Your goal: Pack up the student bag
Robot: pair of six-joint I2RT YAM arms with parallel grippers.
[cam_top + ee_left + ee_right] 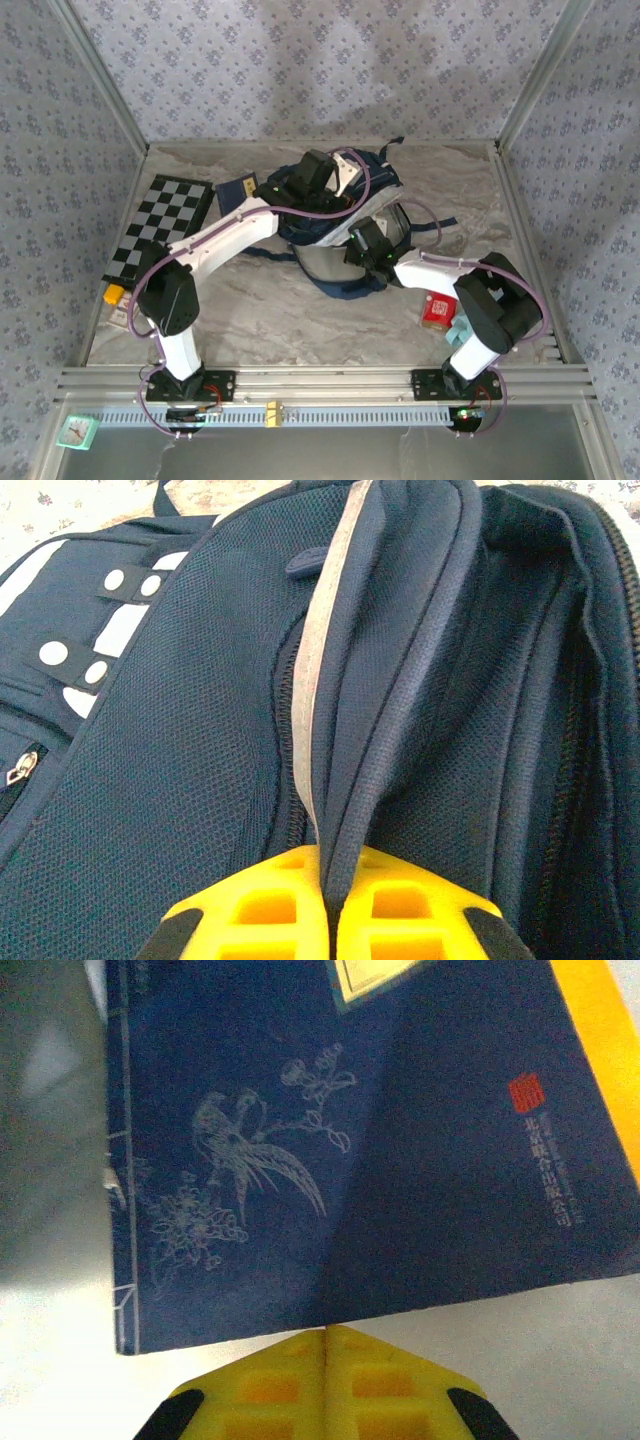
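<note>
Left wrist view, grip: The left hand is shut narrowly on a thin fold of the large navy-blue fabric student bag. The zip-edged rim is held up between the yellow pads.
Left wrist view, risk: The fold is pinched only at its edge. It is judged that it could be pulled free under a harder tug, and the mouth would then sag closed.
Right wrist view, grip: The right hand is shut with nothing between its fingers, its tips just at the near edge of a dark-blue book with a pale bird-and-flower drawing, a red seal and a yellow strip at one side.
Right wrist view, edges: A blurred grey wall is seen along the book's left side. Whether it is touched by the book cannot be told.
Right wrist view, risk: The book is not held by the hand, so it could be swung if nudged. A leading corner could be caught on the rim or the zip if the mouth is not kept wide.
Top view, bag: The student bag is laid at the middle of the marbled grey surface, towards the far side, with both hands set at it.
Top view, room: A black-and-white chequered board is laid well to the left, and a small red box is set beside the right arm. Open surface is left in front of the bag, between the arms, but little room is left between the two hands.
</note>
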